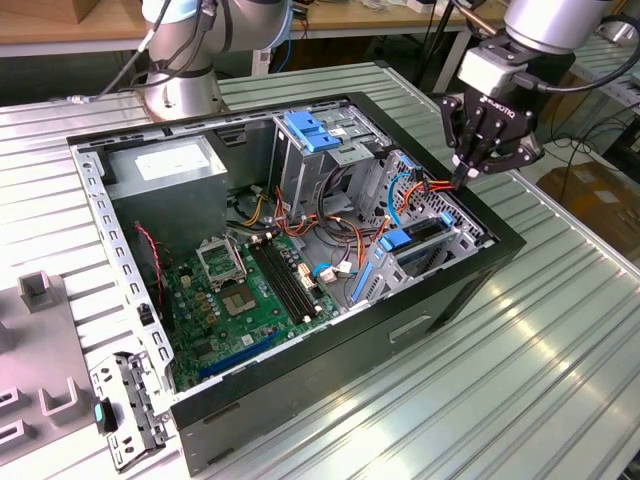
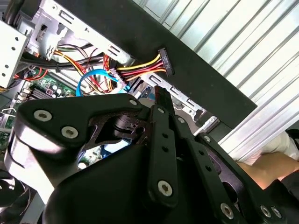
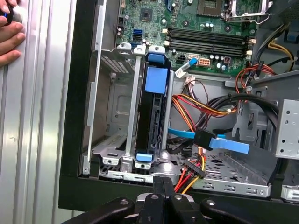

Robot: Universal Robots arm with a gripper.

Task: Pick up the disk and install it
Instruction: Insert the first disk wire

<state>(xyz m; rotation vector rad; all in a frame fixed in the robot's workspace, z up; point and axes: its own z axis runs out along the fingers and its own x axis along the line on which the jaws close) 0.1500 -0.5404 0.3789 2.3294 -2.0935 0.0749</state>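
The disk (image 3: pixel 150 122) stands on edge in the slotted metal bay at the case's corner, its dark side showing between blue rails; in the exterior view the disk (image 1: pixel 400 241) sits low in the case near the exterior view's right wall. My gripper (image 1: pixel 463 178) hovers just above that wall's rim, a little beyond the bay, and holds nothing. Its black fingers are pressed together in both wrist views, gripper (image 3: pixel 162 185) and gripper (image 2: pixel 161 96). A bundle of red, yellow and black wires (image 3: pixel 194 170) with a black plug lies right below the fingertips.
The open computer case (image 1: pixel 470 270) lies on a ribbed metal table. Inside are the motherboard (image 1: pixel 250 290), a grey power-supply box (image 1: pixel 165 165) and a drive cage with a blue handle (image 1: pixel 310 130). A person's hand (image 3: pixel 9 37) rests on the table beside the case.
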